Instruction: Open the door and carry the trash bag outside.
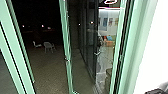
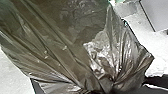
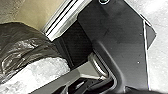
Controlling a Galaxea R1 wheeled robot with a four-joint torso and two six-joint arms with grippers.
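Thin, dark plastic creased into glossy folds on the trash bag (image 2: 60,52), its film crinkled and catching hard white highlights. Pale green door framing (image 1: 66,46) looked smooth, with a low sheen like painted metal, alongside slick, reflective glass (image 1: 88,47). Outside, the paving (image 1: 48,75) was matt, rough and grainy, while a ridged threshold strip (image 3: 62,18) shone like bare metal.

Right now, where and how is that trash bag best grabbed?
Probably by the bunched neck of the trash bag, coming from the neck end: the folds draw together there into a narrow bundle, while the body spreads out wide.
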